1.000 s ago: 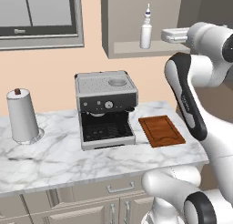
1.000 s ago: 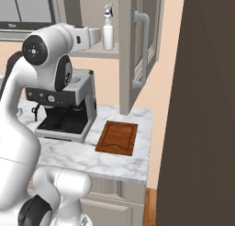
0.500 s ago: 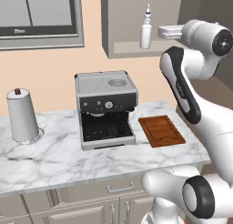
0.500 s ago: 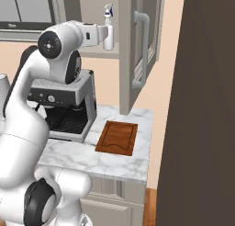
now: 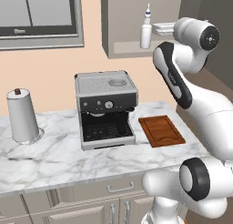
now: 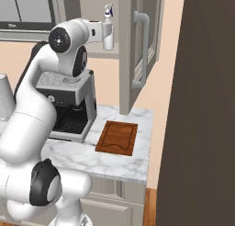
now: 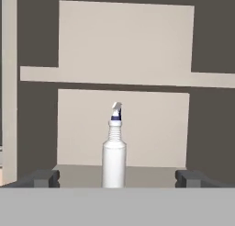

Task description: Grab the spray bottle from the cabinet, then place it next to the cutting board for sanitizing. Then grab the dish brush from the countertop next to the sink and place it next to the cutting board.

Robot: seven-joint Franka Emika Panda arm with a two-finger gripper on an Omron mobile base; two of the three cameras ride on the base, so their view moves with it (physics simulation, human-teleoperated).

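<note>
— Count of things?
— One spray bottle (image 7: 114,149), one cabinet (image 5: 132,18), one cutting board (image 5: 161,131), one coffee machine (image 5: 106,109), one paper-towel roll (image 5: 22,116), one countertop (image 5: 54,157). One gripper (image 7: 117,178) too, on one white arm.

— State of the gripper?
— Released: fingers (image 7: 39,178) spread wide, nothing between them but air, nothing grasped.

— Place of the bottle against the gripper?
— Straight ahead, centred between the two finger tips in the hand view, upright on the cabinet's bottom shelf, nozzle on top. Near the hand in the left base view, bottle (image 5: 145,28) just beyond the tip of it, apart, not touching. Same from the right base view: bottle (image 6: 108,33) at the end of the hand, against the open cabinet (image 6: 137,46); contact there impossible to judge.

— And the board?
— Well below the gripper, flat on the marble, just beside the coffee machine, at the counter's end. Seen from the right side as well (image 6: 117,138), under the open cabinet door.
</note>
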